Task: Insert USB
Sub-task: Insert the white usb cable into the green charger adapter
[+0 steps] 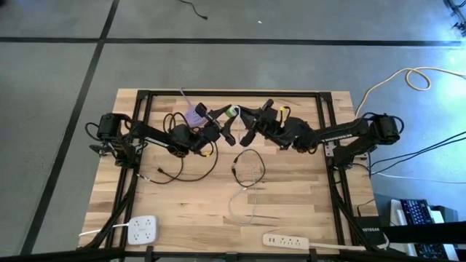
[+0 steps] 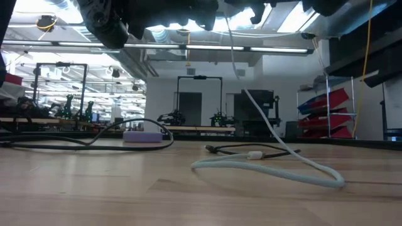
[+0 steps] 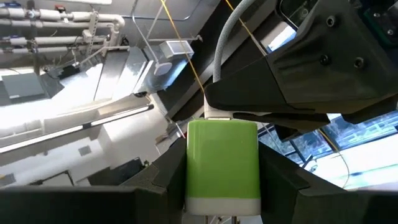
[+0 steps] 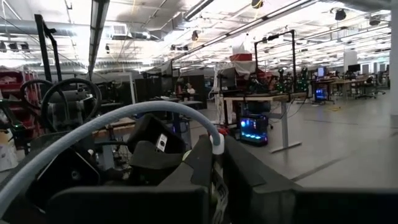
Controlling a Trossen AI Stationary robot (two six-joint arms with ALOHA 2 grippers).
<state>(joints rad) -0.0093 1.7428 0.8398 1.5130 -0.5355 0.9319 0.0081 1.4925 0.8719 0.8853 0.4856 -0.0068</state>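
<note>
A green charger block with a white end is up in the air over the middle of the table, and my left gripper is shut on it. My right gripper faces it from the right, shut on the plug end of a pale grey USB cable. The plug sits against the charger's far end face; whether it is in the port I cannot tell. From the plug the cable hangs down, and its loop lies on the table. My left gripper pinches the charger's two long sides between its two fingers, coming from the table's left and slanting upward. The charger is lifted clear, its green end toward the right gripper. My right gripper pinches the cable's white plug end between its two fingers, coming roughly level from the table's right. The cable arcs back out over the gripper and hangs slack to the table. The fingers hide the plug's tip.
A black cable lies coiled under the grippers, and a purple block with a light purple cord lies behind the left arm. Near the front edge are a white power strip at the left and a second at the right.
</note>
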